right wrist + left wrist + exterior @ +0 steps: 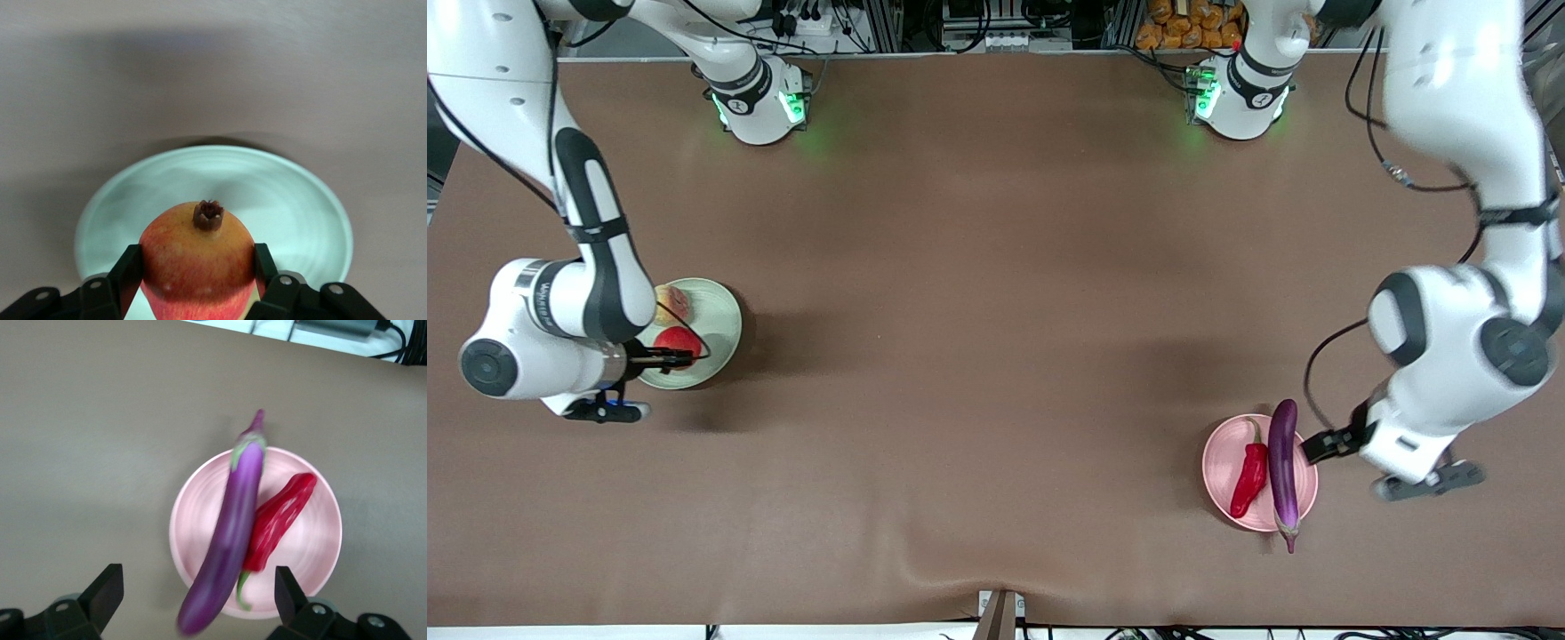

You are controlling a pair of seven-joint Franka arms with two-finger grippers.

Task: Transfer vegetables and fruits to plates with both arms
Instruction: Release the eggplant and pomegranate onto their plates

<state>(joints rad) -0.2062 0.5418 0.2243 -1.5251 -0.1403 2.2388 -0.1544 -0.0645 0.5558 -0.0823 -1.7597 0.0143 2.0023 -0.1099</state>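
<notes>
- A matte brown counter [978, 311] fills the frame; equipment racks are seen along the top edge.
- On the pink plate [1216, 462], lower right of the frame, a glossy eggplant [1283, 467] and red chili [1250, 476] are laid; the left gripper [193, 593] is spread wide, empty, above it.
- At middle left, over the green plate [725, 324], a red fruit [197, 263] is clamped by the right gripper [198, 267]; the peach [673, 302] sits alongside.

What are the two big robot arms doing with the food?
They are putting food on plates. The right gripper is shut on a red fruit over the green plate, where a peach already lies. The left gripper is open beside the pink plate, which holds the purple eggplant and the red chili pepper.
</notes>
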